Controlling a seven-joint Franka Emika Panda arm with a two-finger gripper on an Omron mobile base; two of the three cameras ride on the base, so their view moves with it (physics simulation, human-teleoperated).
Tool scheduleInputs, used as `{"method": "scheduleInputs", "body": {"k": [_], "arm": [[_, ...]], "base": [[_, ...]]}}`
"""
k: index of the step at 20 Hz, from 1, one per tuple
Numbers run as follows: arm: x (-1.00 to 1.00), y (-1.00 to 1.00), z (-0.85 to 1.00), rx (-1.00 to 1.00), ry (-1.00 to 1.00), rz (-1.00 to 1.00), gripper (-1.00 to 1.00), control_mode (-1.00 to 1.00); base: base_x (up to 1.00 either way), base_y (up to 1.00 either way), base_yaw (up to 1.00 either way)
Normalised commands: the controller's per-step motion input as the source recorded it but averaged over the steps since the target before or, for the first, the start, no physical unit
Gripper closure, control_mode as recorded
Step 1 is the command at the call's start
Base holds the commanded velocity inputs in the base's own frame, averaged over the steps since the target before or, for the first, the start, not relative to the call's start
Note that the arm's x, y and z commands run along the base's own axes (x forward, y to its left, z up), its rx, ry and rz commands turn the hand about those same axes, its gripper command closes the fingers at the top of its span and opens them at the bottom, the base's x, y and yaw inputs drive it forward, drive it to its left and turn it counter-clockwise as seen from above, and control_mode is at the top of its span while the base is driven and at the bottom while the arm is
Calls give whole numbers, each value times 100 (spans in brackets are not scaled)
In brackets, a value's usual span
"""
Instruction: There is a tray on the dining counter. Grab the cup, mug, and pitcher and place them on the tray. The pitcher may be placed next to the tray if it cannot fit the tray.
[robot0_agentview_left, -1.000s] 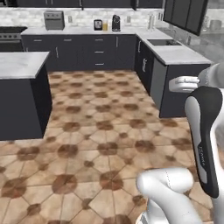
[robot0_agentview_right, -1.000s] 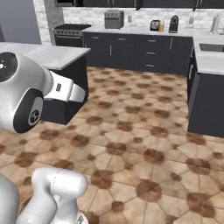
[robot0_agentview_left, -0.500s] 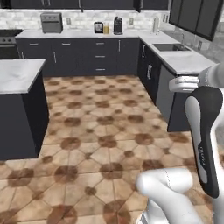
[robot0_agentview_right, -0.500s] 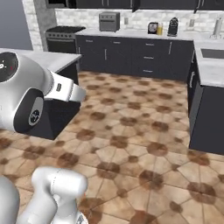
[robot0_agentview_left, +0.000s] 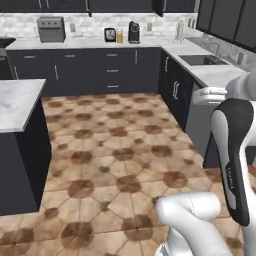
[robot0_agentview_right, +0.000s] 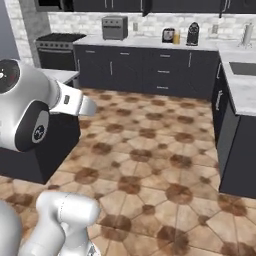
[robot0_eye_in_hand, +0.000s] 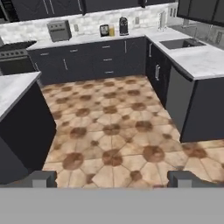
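Pitcher: a small orange-filled vessel (robot0_agentview_left: 119, 36) stands on the far worktop (robot0_agentview_left: 90, 43) against the brick wall, between a dark box (robot0_agentview_left: 110, 34) and the coffee machine (robot0_agentview_left: 134, 32); it is likely the pitcher, though too small to be sure.
Cup and mug: too far or too hidden to make out.
Tray: I cannot pick it out; its place is unknown from here.
Dining worktop: the marble-topped island (robot0_agentview_left: 15, 102) with dark sides on the left may be it; I cannot tell.
Tool: the tool (robot0_eye_in_hand: 112, 179) is released, its fingertips (robot0_eye_in_hand: 42, 178) spread wide with nothing between them, aimed over the tiled floor (robot0_agentview_left: 115, 150).
Progress: by my judgement nothing is carried or placed; all three pick-ups are left.
Next: reaching the far worktop looks to be the first need.
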Motion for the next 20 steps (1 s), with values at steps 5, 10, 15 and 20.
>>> {"method": "scheduleInputs", "body": {"k": [5, 10, 15, 20], "arm": [[0, 0, 0, 0, 0, 0, -100, 100], [0, 0, 0, 0, 0, 0, -100, 100], [0, 0, 0, 0, 0, 0, -100, 100], [0, 0, 0, 0, 0, 0, -100, 100]], "base": [[100, 2, -8], [100, -4, -6], [100, -2, -5], [100, -7, -5]]}}
